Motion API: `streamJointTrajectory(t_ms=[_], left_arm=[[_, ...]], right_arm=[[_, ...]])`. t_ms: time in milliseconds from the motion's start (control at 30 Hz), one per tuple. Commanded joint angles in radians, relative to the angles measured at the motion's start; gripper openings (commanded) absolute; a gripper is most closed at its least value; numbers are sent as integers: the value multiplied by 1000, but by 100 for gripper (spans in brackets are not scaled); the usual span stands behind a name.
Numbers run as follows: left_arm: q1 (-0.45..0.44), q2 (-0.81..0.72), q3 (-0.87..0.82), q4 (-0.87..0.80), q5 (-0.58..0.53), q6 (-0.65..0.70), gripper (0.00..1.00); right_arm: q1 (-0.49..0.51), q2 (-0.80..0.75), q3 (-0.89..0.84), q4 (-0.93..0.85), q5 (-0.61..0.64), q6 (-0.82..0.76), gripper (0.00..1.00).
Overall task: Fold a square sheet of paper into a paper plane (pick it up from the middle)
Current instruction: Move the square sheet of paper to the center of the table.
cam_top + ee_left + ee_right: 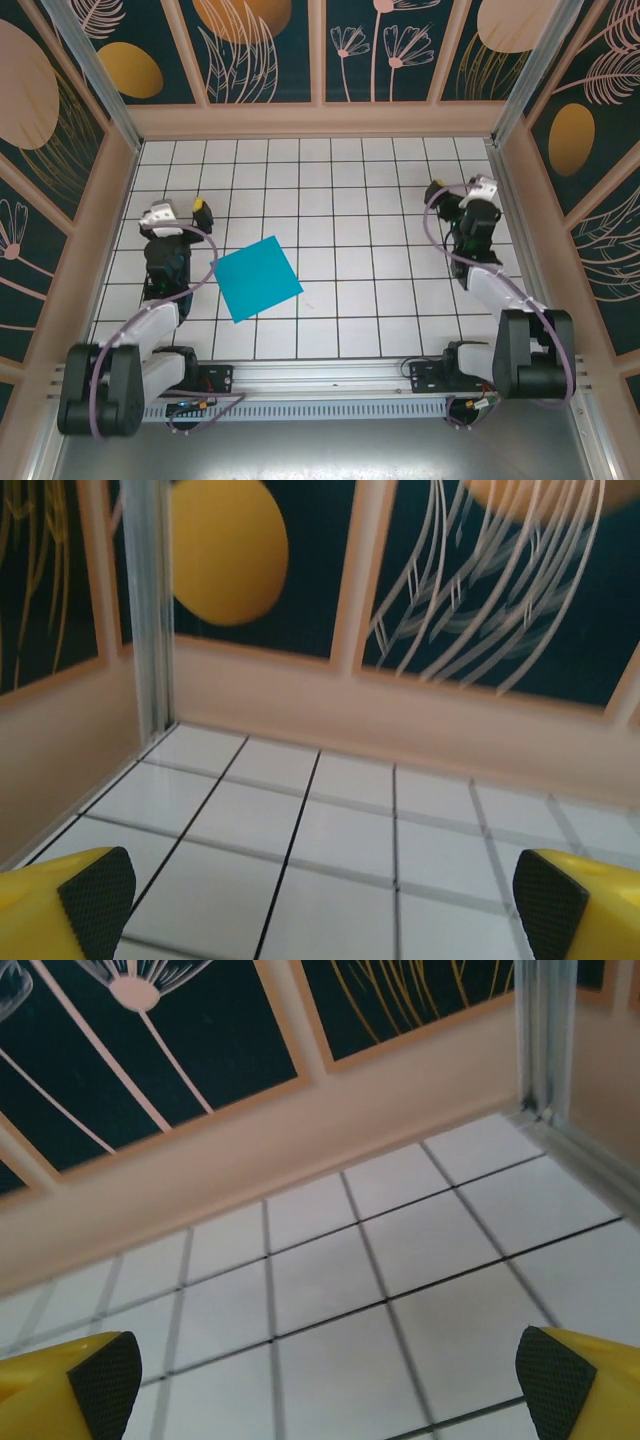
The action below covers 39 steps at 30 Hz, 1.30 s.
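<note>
Lying beside left tool (190, 208): teal sheet (258, 279)

We see the left hand (320, 905) fingers (70, 900) and right hand (320, 1385) fingers (585, 1385) cropped by the bottom and side edges in the wrist views, tips alone showing. From above, both hands are too small for us to read the jaws. Wall panels (480, 580) blur in the left wrist view.

Inventory on inspection: one square sheet of paper (258, 279), teal-blue, lying on one tiled counter (350, 200). Two arms: left arm (150, 325) and right arm (497, 292). Two sets of jaws, each with two yellow fingers (30, 910).
</note>
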Motion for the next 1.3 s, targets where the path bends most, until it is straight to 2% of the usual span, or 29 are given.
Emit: streamJointTrajectory(t_ms=[0,67,133,267,433,567,800,967,1233,1267], left_arm=[[7,-114,59,-365,-139,-306,99],[8,-184,86,-559,-214,-548,99],[8,-246,90,-643,-196,-641,99],[8,-347,32,-604,-36,-646,99],[8,-313,61,-657,88,-633,99],[8,-208,141,-778,106,-607,99],[8,-90,196,-843,162,-615,99],[8,-134,173,-835,187,-612,99],[8,-232,119,-853,156,-612,99],[8,-244,111,-853,155,-614,99]], right_arm=[[-3,-2,139,-371,-227,213,99],[24,47,142,-284,-531,230,99],[108,101,168,-263,-590,265,99],[321,223,280,-359,-463,252,95],[440,344,367,-344,-443,294,93],[497,438,447,-338,-460,338,90],[614,620,578,-298,-515,418,80],[706,783,759,-368,-540,422,72],[853,983,1014,-564,-446,386,68],[865,1006,1035,-578,-446,383,66]])
